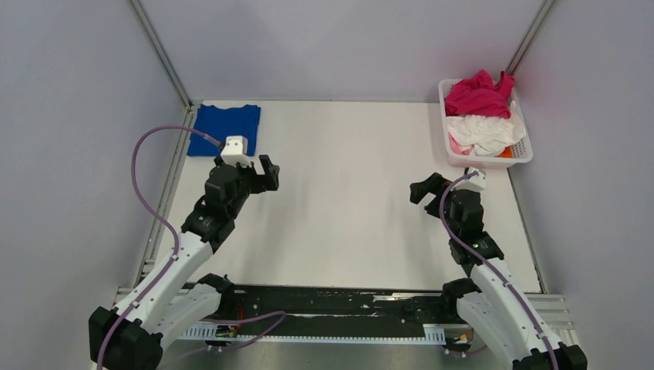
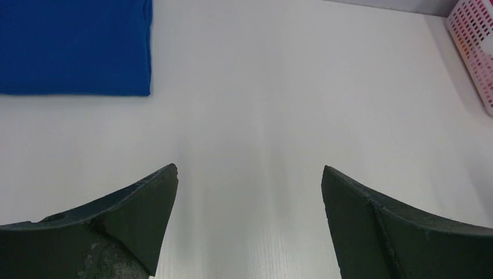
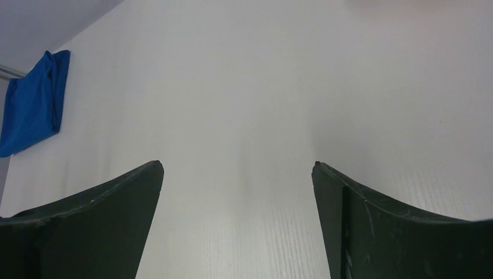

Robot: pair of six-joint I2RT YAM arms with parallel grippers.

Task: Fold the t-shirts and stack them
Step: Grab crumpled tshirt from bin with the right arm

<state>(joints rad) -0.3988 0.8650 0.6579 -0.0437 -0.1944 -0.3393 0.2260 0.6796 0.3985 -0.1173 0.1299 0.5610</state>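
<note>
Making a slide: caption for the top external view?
Left gripper and right gripper, fingers open, above the table; blue t-shirt folded far-left, other t-shirts heaped in the basket far-right.

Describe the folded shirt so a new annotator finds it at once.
Start at the white table and go to its far-left corner. The royal blue t-shirt lies there, folded flat into a rectangle. It is the only shirt out on the table; the other shirts sit crumpled in the white basket at far right.
</note>
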